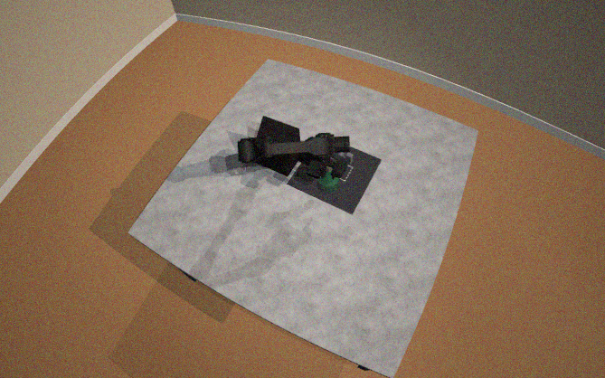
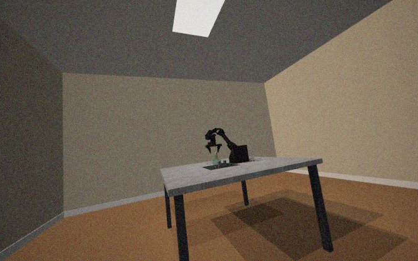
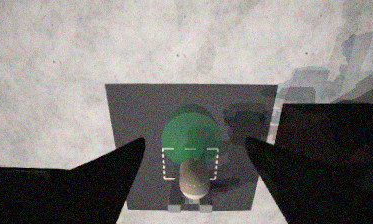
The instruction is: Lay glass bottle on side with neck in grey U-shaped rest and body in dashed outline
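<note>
So the bottle [image 1: 328,182] [image 2: 216,161] [image 3: 191,132] is standing upright on the dark mat [image 1: 354,199] [image 2: 209,167] [image 3: 137,110], green body at the bottom, pale neck [image 2: 216,154] [image 3: 194,180] pointing up. Definitely not lying down, so the laying-down part of the job isn't done.

The gripper [image 1: 327,169] [image 2: 213,152] [image 3: 195,142] is hanging over it, pointing down, jaws spread wide with nothing held. From the side, the tips look to be up around the top of the neck, and the wrist view has one finger off to either side of the bottle with gaps both ways. No squeeze on the glass at all.

The dashed outline [image 1: 345,179] [image 3: 217,162] is on the mat right by the bottle. From the wrist view, the green body covers part of its far edge, but it looks like the bottle is standing mostly beyond that edge rather than inside. The grey rest [image 2: 219,163] [image 3: 205,208] is near the mat's edge, past the opposite side of the outline, with its two prongs showing. The neck isn't in it. From above, the arm hides most of that bit, btw.

The arm [image 1: 290,148] [image 2: 228,139] itself arches over from its black base [image 1: 278,128] [image 2: 241,153], which sits on the marbled table [image 1: 365,281] [image 2: 204,178] [image 3: 47,50] near the mat.
</note>
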You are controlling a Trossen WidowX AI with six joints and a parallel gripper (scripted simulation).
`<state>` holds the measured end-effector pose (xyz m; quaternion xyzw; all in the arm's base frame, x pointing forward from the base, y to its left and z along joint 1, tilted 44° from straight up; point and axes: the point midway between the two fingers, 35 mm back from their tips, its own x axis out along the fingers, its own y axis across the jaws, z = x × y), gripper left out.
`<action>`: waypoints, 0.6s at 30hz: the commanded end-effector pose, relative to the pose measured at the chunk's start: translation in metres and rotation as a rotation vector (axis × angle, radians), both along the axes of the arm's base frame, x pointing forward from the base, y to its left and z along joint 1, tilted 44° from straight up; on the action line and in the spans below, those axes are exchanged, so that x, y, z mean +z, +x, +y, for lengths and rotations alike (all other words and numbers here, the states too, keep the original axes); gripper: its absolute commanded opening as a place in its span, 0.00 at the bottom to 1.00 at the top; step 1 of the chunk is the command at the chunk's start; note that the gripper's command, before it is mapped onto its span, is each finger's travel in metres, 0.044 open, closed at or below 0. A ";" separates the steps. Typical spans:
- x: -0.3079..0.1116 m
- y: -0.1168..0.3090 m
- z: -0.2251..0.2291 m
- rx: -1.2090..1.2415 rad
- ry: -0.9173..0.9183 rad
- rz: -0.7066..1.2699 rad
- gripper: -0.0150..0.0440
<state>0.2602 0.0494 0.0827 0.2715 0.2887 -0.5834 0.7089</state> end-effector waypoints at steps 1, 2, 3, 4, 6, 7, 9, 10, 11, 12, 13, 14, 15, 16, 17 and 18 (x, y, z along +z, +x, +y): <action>-0.003 0.000 0.000 -0.019 0.000 0.017 1.00; -0.003 0.000 0.000 -0.019 0.000 0.017 1.00; -0.004 0.000 0.001 -0.019 0.001 0.017 1.00; -0.004 0.000 0.002 -0.019 0.001 0.017 1.00; -0.006 0.000 0.004 -0.019 0.001 0.018 1.00; -0.007 0.000 0.005 -0.019 0.001 0.018 1.00; -0.009 0.000 0.007 -0.019 0.002 0.018 1.00; -0.010 0.000 0.008 -0.019 0.002 0.018 1.00; -0.011 0.000 0.010 -0.019 0.002 0.018 1.00; -0.013 0.000 0.011 -0.019 0.002 0.018 1.00; -0.014 0.000 0.012 -0.019 0.002 0.018 1.00; -0.015 0.000 0.013 -0.019 0.002 0.018 1.00; -0.016 0.000 0.014 -0.019 0.003 0.018 1.00; -0.017 -0.001 0.016 -0.019 0.003 0.018 1.00; -0.018 -0.001 0.017 -0.019 0.003 0.018 1.00; -0.019 -0.001 0.018 -0.019 0.003 0.018 1.00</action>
